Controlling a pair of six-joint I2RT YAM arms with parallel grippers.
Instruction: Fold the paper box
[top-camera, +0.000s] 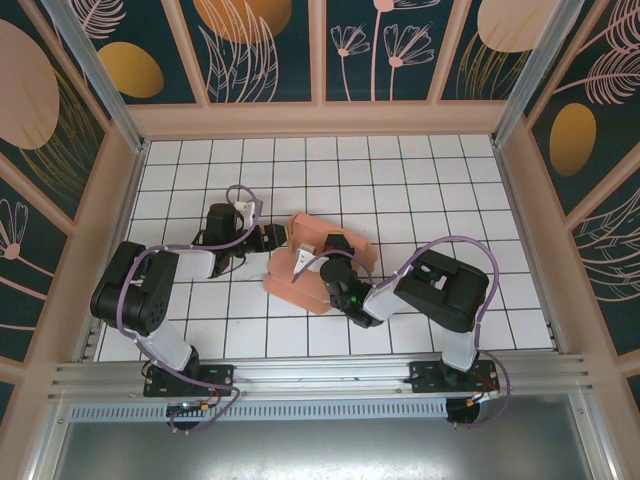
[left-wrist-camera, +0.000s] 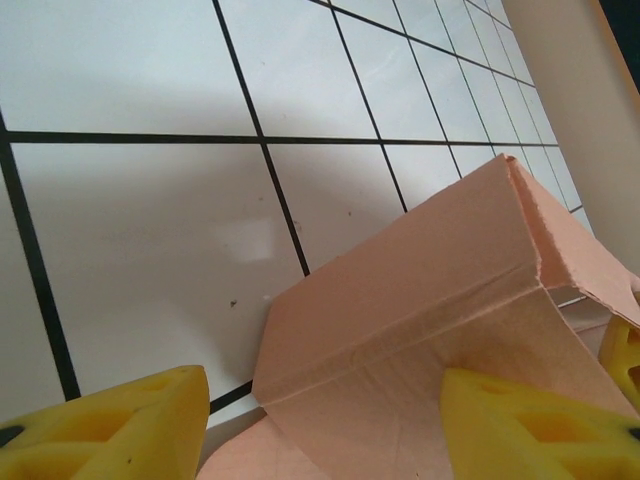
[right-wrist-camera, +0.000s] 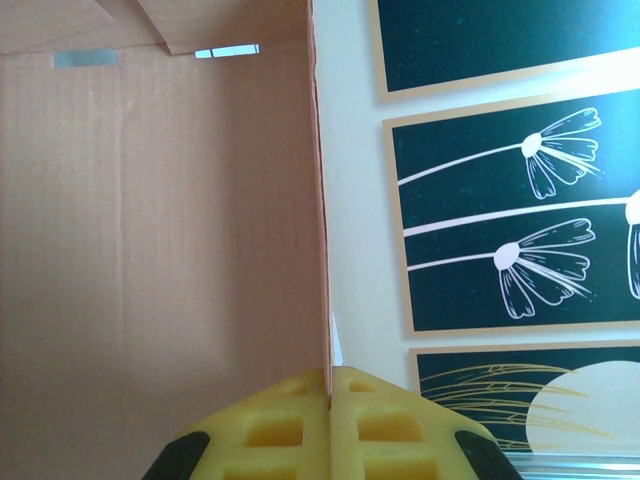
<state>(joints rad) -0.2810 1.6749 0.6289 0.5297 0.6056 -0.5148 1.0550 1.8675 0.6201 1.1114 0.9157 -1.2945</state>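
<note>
Right gripper (right-wrist-camera: 330, 378) pinched tight on one panel's edge of the salmon-pink thin-cardboard box (top-camera: 288, 278), which lay half folded near the middle of the white gridded tabletop (top-camera: 420, 180). Left gripper (left-wrist-camera: 325, 415) stood parted astride one creased flap of it.

Robot manipulation lab, a purpose-built test cell rather than a lived-in room. Two black arms, left arm (top-camera: 150, 285) and right arm (top-camera: 440, 290), bolted to an aluminium rail (top-camera: 320, 375) at the near table edge. Purple cables (top-camera: 455, 239) looped openly along the links; green status light (top-camera: 354, 297) lit on the right arm. Tabletop (top-camera: 400, 180) white, ruled in a black calibration-style grid. Enclosed on three sides by printed wall panels (top-camera: 265, 45), dark teal with pale botanical drawings in peach frames, like a staged backdrop. Bare aluminium corner post (top-camera: 92, 65) holds the panels.
</note>
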